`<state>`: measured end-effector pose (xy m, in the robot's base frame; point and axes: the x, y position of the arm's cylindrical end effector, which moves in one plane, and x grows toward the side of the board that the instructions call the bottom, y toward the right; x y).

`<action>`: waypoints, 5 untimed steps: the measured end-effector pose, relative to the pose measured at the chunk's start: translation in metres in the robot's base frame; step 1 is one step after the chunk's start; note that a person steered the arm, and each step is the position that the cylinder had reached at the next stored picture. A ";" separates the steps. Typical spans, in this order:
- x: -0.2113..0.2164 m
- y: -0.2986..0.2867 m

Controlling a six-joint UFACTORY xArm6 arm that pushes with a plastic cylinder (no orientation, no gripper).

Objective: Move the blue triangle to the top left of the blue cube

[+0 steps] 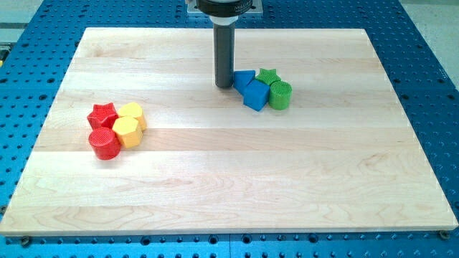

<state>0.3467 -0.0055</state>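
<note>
Blue triangle (pixel 242 78) is met on its left side by my tip (pixel 224 86), nothing gripped by the bare rod, with the blue cube (pixel 255 94) tucked just below-right.

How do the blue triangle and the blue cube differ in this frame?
The blue triangle is a wedge, partly hidden behind the blue cube, which is boxy and fully visible. The triangle sits nearer the view's top and left; the cube sits lower and to the right. My tip is right beside the triangle, while the cube is a little farther off. Both share the same blue and rest on the board.
</note>
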 end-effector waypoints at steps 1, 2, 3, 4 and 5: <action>-0.022 -0.040; 0.007 -0.114; 0.038 -0.206; 0.108 -0.250; 0.134 -0.207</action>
